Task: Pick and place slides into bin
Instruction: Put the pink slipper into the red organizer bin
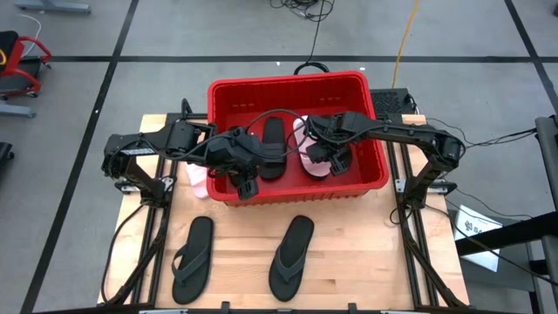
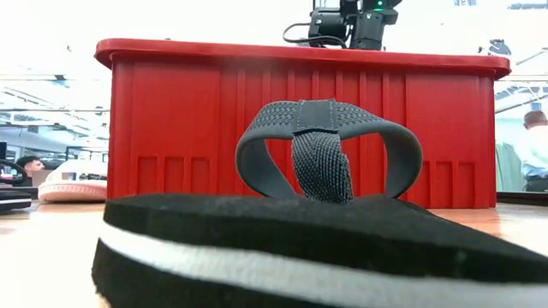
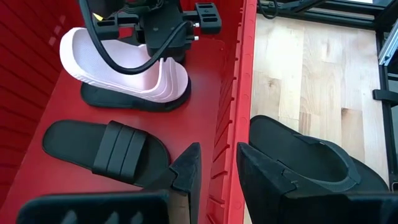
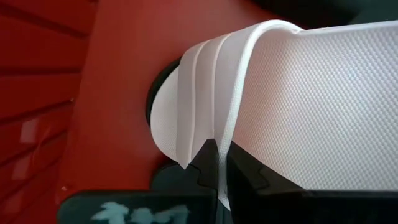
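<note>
High view shows the large red rectangular plastic bin (image 1: 378, 170) at the back of the pale wooden table (image 1: 375, 262), with both dark arms reaching over it. The right gripper (image 1: 319, 154) is down inside the bin's right half, its fingers pinched together on the thin edge of the pale pink-white foam slide's (image 4: 311, 87) wide strap, as the right wrist view shows close up. That slide rests tilted on a black slide (image 3: 134, 102) lying under it on the bin floor.

The left gripper (image 1: 245, 187) hangs at the bin's front wall, jaws apart, both fingers well above the rim; nothing is visibly held between them. Another black wide-strap slide (image 3: 109, 152) lies flat on the bin floor beside it, and one of the black flip-flops sits on the table just outside the wall.

Left to collect: two black thong flip-flops (image 1: 193, 258) (image 1: 291, 256) flat on the front of the table, well apart, and a second pale pink slide (image 1: 197, 180) on the table left of the bin.

These sandals look light and springy. The foam soles would likely bend if gripped at one end, and the flip-flops lie too flat for an edge grab. The raised strap is probably the best hold, though a thin, smooth strap edge may slip from closed fingers.
</note>
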Available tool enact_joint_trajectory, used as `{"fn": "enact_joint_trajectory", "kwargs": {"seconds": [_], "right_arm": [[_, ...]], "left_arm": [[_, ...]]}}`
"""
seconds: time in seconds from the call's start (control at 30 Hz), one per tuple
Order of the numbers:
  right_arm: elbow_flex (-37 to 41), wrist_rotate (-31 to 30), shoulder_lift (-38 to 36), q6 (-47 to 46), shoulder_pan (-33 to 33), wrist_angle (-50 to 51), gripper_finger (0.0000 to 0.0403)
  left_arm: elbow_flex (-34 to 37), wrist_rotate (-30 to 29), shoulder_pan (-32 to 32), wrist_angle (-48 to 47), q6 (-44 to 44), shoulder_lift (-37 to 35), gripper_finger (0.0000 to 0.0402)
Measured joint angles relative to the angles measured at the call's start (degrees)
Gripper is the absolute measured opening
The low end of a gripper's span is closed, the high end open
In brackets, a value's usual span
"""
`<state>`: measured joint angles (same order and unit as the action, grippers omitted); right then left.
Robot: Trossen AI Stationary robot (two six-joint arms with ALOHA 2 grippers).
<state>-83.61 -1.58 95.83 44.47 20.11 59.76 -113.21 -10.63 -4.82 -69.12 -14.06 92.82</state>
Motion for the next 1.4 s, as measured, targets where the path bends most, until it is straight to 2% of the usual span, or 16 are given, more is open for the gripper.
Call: {"fn": "enact_joint_trajectory", "kwargs": {"seconds": [0.2, 0.4, 0.67, 0.77, 1.03, 1.4], "right_arm": [[0.0, 0.39, -0.02, -0.03, 0.95, -0.01, 0.0], [0.13, 4.68, -3.49, -2.14, 0.93, 1.6, 0.0], [0.18, 5.42, -5.68, -3.24, 0.92, 3.75, 0.0], [1.83, 7.77, -5.07, -3.21, 0.91, 1.81, 0.0], [7.83, 7.66, -5.07, -1.6, 1.31, -2.0, 0.0], [8.5, 7.4, -5.1, 1.88, 1.37, -5.11, 0.0009]], "left_arm": [[0.0, 0.0, -0.04, 0.02, -0.03, 0.0, 0.0097], [0.0, 0.0, -0.04, 0.04, -0.05, 0.0, 0.0097], [0.0, 0.0, -0.02, 0.04, -0.07, 0.0, 0.0097], [0.0, 0.02, -0.04, 0.07, -0.08, 0.0, 0.0097], [0.0, 0.05, 0.24, 0.26, -0.09, -0.01, 0.0097], [0.0, 0.09, 0.72, 0.28, -0.07, -0.02, 0.0097]]}}
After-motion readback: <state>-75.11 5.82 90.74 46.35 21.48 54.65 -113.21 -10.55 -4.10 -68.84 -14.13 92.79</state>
